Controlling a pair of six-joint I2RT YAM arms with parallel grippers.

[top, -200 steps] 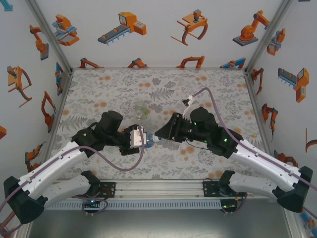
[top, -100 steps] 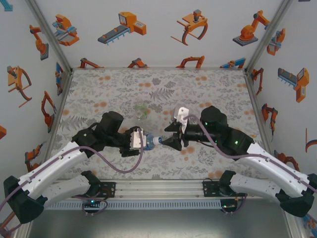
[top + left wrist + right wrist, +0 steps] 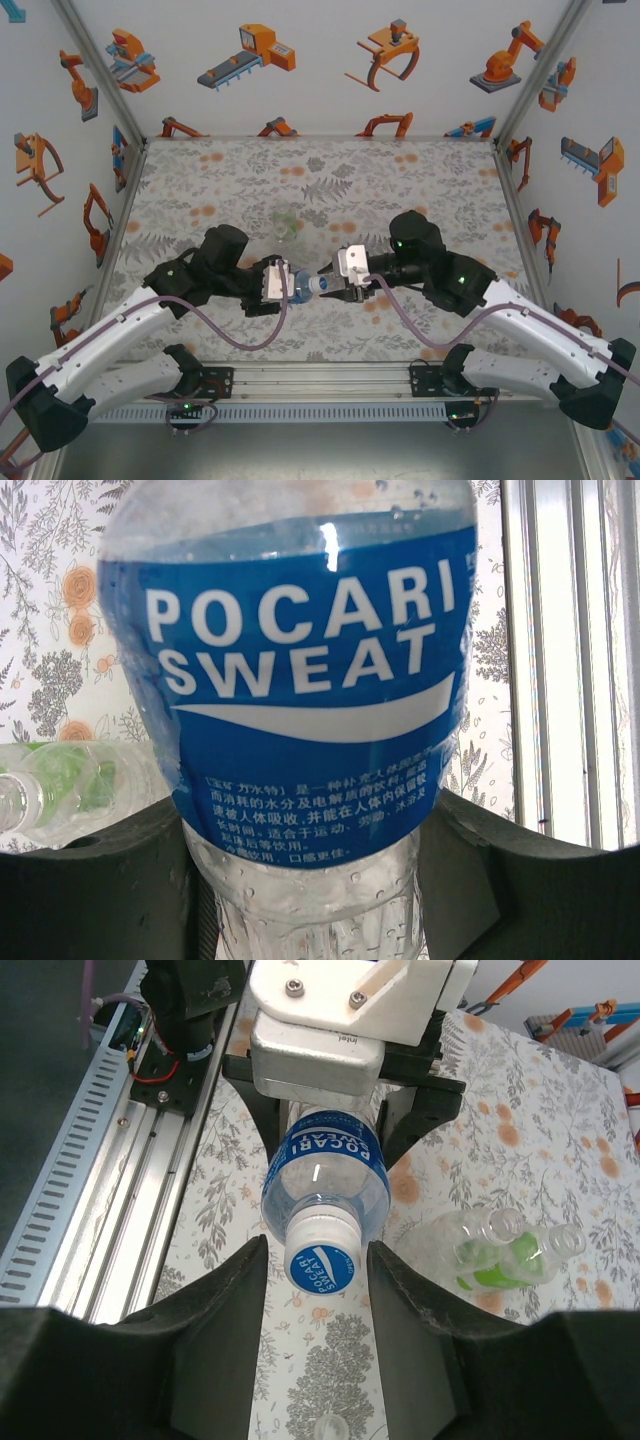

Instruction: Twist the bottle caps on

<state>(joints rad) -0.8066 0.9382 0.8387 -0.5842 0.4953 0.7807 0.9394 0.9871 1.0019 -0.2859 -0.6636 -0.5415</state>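
Left gripper [image 3: 305, 880] clamps the blue-label bottle [image 3: 325, 1175] horizontally above the middle of the table [image 3: 420, 170]; right gripper [image 3: 318, 1258] stands partly open, fingers [image 3: 225, 1320] flanking its fitted cap [image 3: 322, 1265] with narrow gaps either side.

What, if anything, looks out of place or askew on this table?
Two clear bottles stand upright next to each other, necks open and uncapped. What looks like a loose cap sits on the mat apart from them. No spill shows.

Three bottles [image 3: 325, 1175] [image 3: 450, 1240] [image 3: 500, 1272], two caps [image 3: 322, 1265] [image 3: 330, 1428], two end effectors [image 3: 291, 282] [image 3: 327, 285].
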